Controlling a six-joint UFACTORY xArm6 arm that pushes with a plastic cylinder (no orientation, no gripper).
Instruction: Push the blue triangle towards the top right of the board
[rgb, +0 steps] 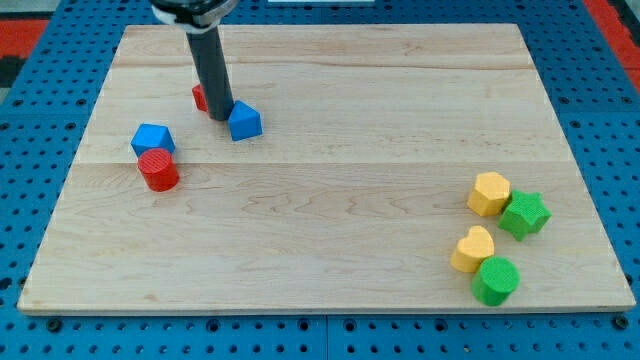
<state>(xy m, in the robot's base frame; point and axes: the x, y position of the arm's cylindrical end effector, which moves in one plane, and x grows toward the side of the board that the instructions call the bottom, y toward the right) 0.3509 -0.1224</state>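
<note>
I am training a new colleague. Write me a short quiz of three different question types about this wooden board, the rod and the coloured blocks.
1. True or false: my tip stands at the left side of the small blue triangle block, close against it.
2. Multiple choice: the red cylinder block sits directly beside which block? A) the blue cube block B) the green star block C) the yellow heart block
3. Fill in: the yellow hexagonal block and the green cylinder block lie near the light wooden board's ____ edge in the view.

Key: 1 true; 2 A; 3 right.
</note>
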